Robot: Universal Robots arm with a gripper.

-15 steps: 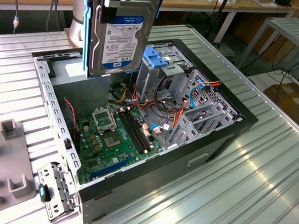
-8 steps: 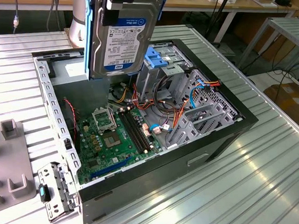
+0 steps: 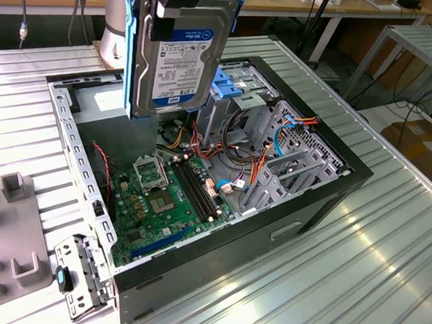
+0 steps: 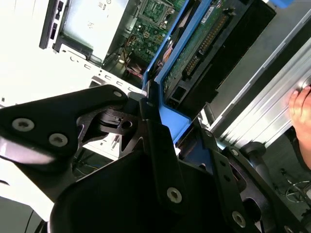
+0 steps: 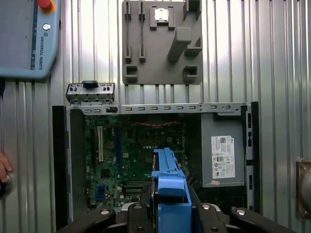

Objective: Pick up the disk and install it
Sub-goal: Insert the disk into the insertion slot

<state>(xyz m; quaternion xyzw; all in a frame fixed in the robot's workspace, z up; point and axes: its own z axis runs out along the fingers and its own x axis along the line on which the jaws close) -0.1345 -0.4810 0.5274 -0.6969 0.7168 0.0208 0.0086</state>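
Observation:
The disk [image 3: 182,57], silver with a white and blue label and blue carrier rails, hangs upright above the open computer case [image 3: 332,187]. My gripper [image 3: 177,13] is shut on its top edge. In the second wrist view the black fingers [image 4: 154,131] clamp the blue rail, and the disk's [image 4: 197,48] green circuit side faces sideways. In the first wrist view the blue-railed disk [image 5: 169,184] is seen edge-on over the motherboard [image 5: 126,160], with the gripper [image 5: 170,213] around it.
A grey drive cage with a blue-handled bracket [image 3: 231,86] stands at the case's far side, with cables beside it. A grey fixture plate [image 3: 6,230] and a loose metal bracket [image 3: 77,271] lie at the exterior view's left. A teach pendant [image 5: 29,39] and a hand [image 4: 301,104] are nearby.

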